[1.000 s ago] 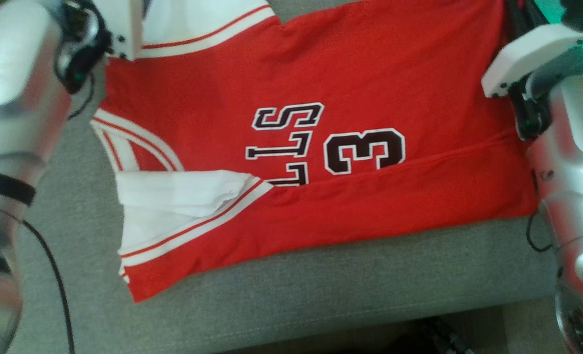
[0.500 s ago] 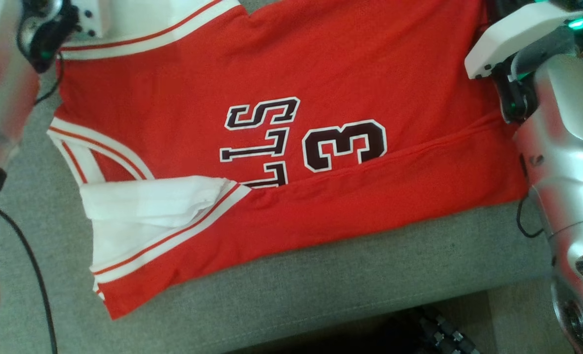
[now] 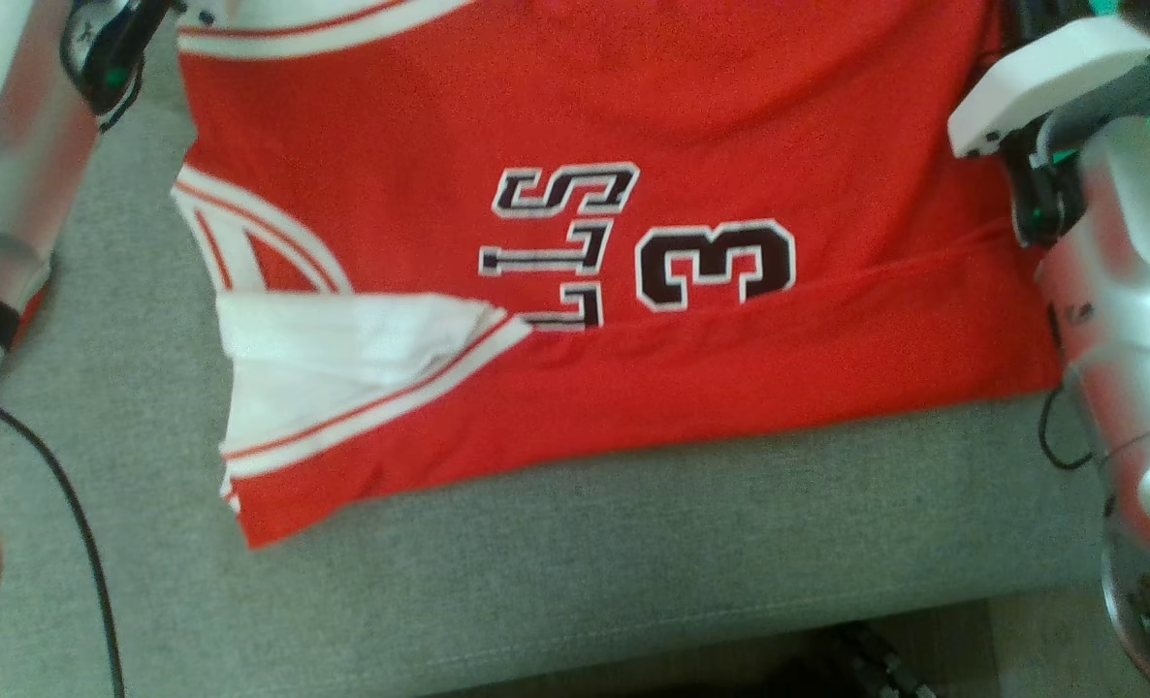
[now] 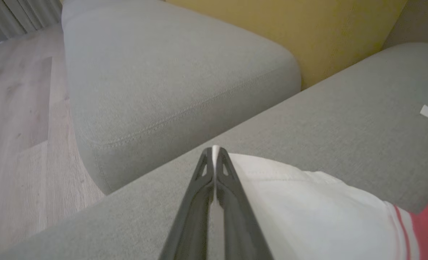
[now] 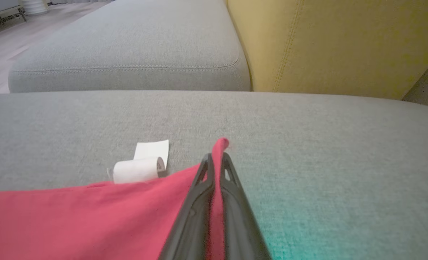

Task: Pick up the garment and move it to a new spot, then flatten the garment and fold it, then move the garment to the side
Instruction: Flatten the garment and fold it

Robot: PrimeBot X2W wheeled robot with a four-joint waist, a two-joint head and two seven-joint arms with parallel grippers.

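The garment (image 3: 585,116) is a red jersey with white trim and dark lettering, spread on a grey couch seat with its near edge folded over. In the left wrist view my left gripper (image 4: 215,150) is shut on the garment's white corner (image 4: 293,202), a sliver of white cloth showing between the tips. My right gripper (image 5: 215,155) is shut on a red corner of the garment (image 5: 91,220), whose tip pokes up past the fingertips. The head view shows both silver forearms at the left and right edges, wrists toward the garment's far corners.
A curled white label lies on the grey seat (image 3: 633,572) beside the garment's far edge. A grey ottoman (image 4: 156,72) and a yellow backrest (image 5: 336,43) stand beyond. Wooden floor (image 4: 15,119) lies to the side. A black cable (image 3: 80,543) hangs by my left arm.
My left gripper has shut on the white corner. The garment sits higher in view and its far edge is cut off.
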